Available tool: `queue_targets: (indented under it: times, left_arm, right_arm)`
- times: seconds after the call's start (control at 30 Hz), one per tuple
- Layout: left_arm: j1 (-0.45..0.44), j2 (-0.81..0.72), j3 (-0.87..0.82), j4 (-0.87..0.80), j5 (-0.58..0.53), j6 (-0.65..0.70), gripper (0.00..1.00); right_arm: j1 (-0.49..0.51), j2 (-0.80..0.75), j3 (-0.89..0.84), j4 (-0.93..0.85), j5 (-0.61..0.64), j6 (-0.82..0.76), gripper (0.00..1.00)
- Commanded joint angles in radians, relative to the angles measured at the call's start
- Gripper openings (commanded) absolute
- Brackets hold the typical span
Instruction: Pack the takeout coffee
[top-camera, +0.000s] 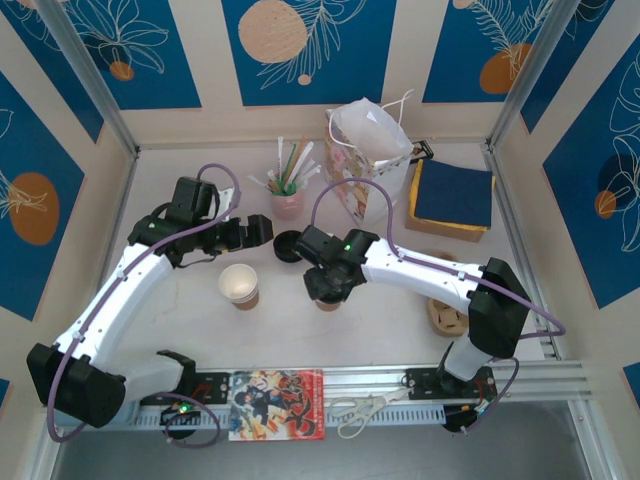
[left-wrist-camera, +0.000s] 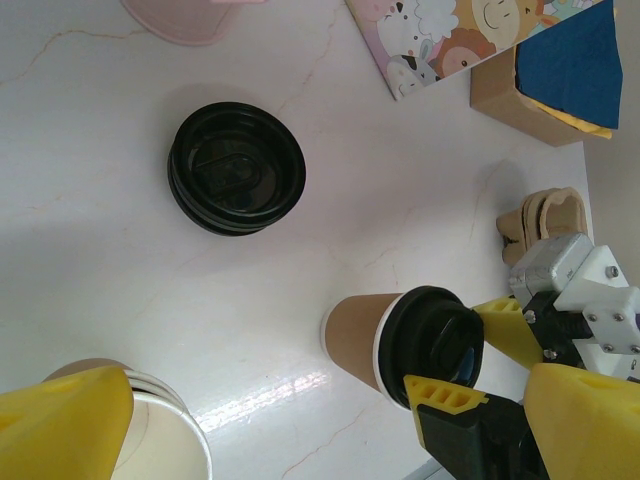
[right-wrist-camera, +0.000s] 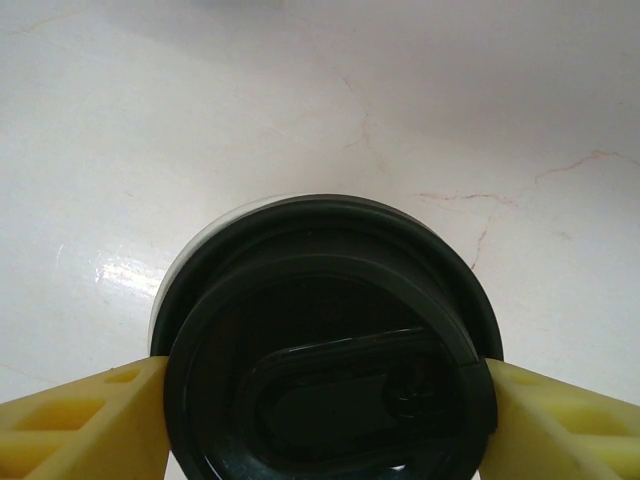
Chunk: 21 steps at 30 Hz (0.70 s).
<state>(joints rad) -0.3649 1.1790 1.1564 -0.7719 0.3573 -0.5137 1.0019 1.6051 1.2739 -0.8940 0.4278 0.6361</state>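
The takeout coffee (left-wrist-camera: 362, 340), a kraft-brown paper cup, stands on the white table with a black lid (right-wrist-camera: 325, 350) on it. My right gripper (right-wrist-camera: 320, 420) is shut on that lid, one yellow finger (right-wrist-camera: 75, 425) against each side of its rim; it also shows in the top view (top-camera: 328, 283) and in the left wrist view (left-wrist-camera: 468, 350). A second brown cup (top-camera: 240, 285) stands uncovered to the left, cream-white inside (left-wrist-camera: 160, 440). My left gripper (top-camera: 256, 232) hangs open behind that cup, with nothing between its fingers (left-wrist-camera: 65, 425).
A stack of black lids (top-camera: 287, 246) (left-wrist-camera: 237, 168) lies between the grippers. At the back stand a pink cup of straws (top-camera: 288, 200), a printed gift bag (top-camera: 368, 160) and a box of blue napkins (top-camera: 450, 197). A cardboard cup holder (top-camera: 447, 315) lies right; a magazine (top-camera: 277, 403) and a bundled white cable lie at the near edge.
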Motion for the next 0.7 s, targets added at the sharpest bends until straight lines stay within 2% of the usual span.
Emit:
queue_targets:
  times: [0.0,0.67]
  left_arm:
    - [-0.005,-0.008,0.000,-0.016,-0.003,0.017,1.00]
    - [-0.005,0.016,0.013,-0.011,0.025,0.018,1.00]
  right_arm:
    - [0.007,0.015,-0.007,-0.001,0.002,0.000,0.72]
    - [0.017,-0.024,0.002,0.022,0.013,-0.005,0.72]
